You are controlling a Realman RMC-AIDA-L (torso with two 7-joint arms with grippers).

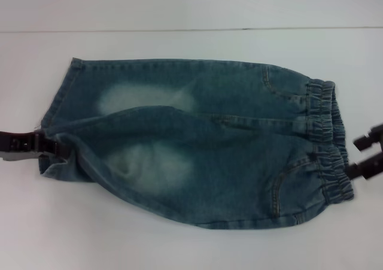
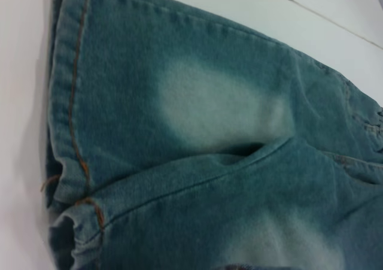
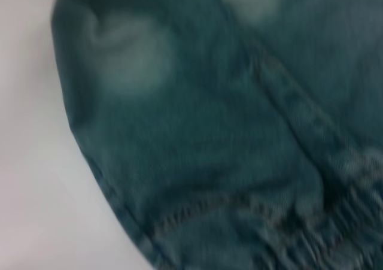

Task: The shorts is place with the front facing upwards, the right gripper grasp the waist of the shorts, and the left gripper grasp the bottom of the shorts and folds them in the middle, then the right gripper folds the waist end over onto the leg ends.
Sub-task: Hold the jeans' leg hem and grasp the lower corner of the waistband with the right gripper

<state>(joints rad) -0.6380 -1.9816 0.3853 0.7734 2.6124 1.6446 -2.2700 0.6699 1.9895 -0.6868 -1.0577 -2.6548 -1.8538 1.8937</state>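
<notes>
**A:** Where are the shorts now?

**B:** They lie flat on the white table, front side up. The long axis goes across, from one arm to the other. The leg ends are at the robot's left side, and the waist of the shorts, the gathered elastic band, is at its right side.

**A:** So each arm is already at its own end?

**B:** Yes. The left gripper is at the hem of the nearer leg and touches the denim there. The cloth is a little bunched at that place. The right gripper is just beside the waistband, at the nearer part of it.

**A:** Are they holding the cloth?

**B:** The left one is; its fingers are closed on the hem. The right one stands open, with two dark fingers apart, and I see no cloth between them.

**A:** And the fold?

**B:** I think it is not yet begun. Both thighs with pale patches are visible. The fold line will probably run along the long axis.
</notes>
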